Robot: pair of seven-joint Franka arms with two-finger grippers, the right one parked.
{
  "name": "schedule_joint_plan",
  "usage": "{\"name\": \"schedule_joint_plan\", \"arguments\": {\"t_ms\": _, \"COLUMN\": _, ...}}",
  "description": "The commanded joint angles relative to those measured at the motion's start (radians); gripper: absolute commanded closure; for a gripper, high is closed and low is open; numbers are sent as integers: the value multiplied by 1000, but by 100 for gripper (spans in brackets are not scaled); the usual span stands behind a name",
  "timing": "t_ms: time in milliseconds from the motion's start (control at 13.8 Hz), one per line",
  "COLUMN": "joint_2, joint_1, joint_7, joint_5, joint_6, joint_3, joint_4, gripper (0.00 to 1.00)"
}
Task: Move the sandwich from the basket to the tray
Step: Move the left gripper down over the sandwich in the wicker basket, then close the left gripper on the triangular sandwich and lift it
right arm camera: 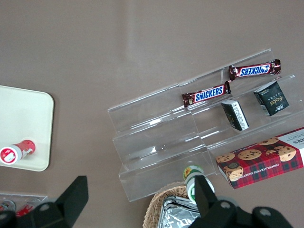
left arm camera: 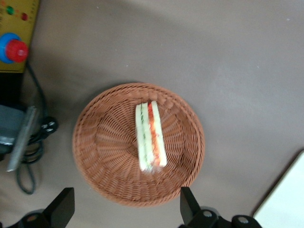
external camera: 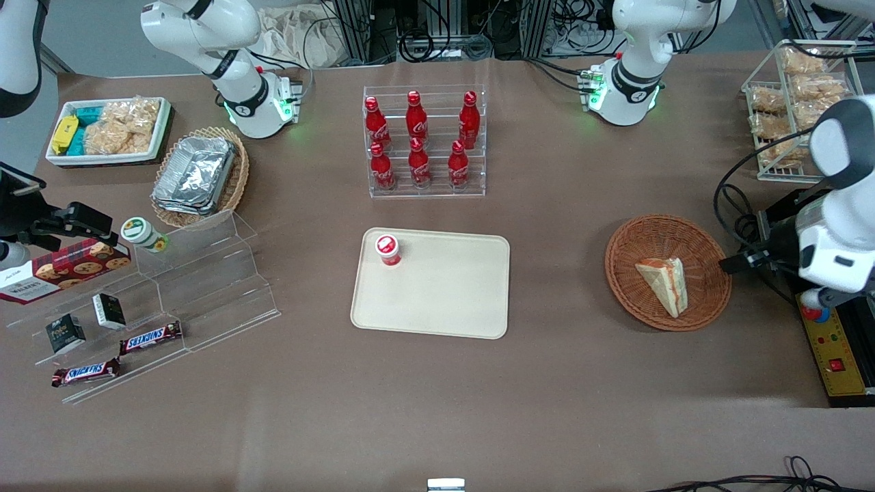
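Note:
The sandwich (external camera: 664, 283) is a pale bread wedge with red-orange and green filling, lying in the round reddish-brown wicker basket (external camera: 629, 236). Both show in the left wrist view, the sandwich (left arm camera: 151, 135) near the middle of the basket (left arm camera: 104, 156). My left gripper (external camera: 735, 263) hangs open and empty above the table, beside the basket's rim toward the working arm's end; in the wrist view the gripper (left arm camera: 126, 209) has its fingers wide apart, just off the rim. The beige tray (external camera: 444, 294) lies flat at mid-table; its corner shows in the wrist view (left arm camera: 285, 199).
A red-capped cup (external camera: 387, 249) stands on a tray corner. A rack of red bottles (external camera: 425, 140) stands farther from the camera than the tray. A wire rack of snack bags (external camera: 793, 102) and a yellow control box (external camera: 837, 355) flank the working arm.

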Motion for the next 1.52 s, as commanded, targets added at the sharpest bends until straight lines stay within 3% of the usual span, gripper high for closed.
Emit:
{"name": "schedule_joint_plan", "arguments": {"t_ms": 0, "joint_2": 30, "joint_1": -10, "joint_7": -65, "joint_5": -10, "joint_6": 73, "joint_3": -12, "joint_4": -40, "gripper": 0}}
{"name": "schedule_joint_plan", "arguments": {"t_ms": 218, "joint_2": 91, "joint_1": -10, "joint_7": -128, "joint_5": -10, "joint_6": 142, "joint_3": -37, "joint_4": -49, "gripper": 0}}
{"name": "schedule_joint_plan", "arguments": {"t_ms": 508, "joint_2": 125, "joint_1": -10, "joint_7": -139, "joint_5": -8, "joint_6": 298, "joint_3": -41, "joint_4": -169, "gripper": 0}}
{"name": "schedule_joint_plan", "arguments": {"t_ms": 1234, "joint_2": 179, "joint_1": -4, "joint_7": -139, "joint_5": -1, "joint_6": 467, "joint_3": -40, "joint_4": -292, "gripper": 1}}
{"name": "schedule_joint_plan", "arguments": {"t_ms": 1452, "joint_2": 180, "joint_1": -3, "joint_7": -142, "joint_5": -1, "joint_6": 467, "joint_3": -38, "joint_4": -292, "gripper": 28}}
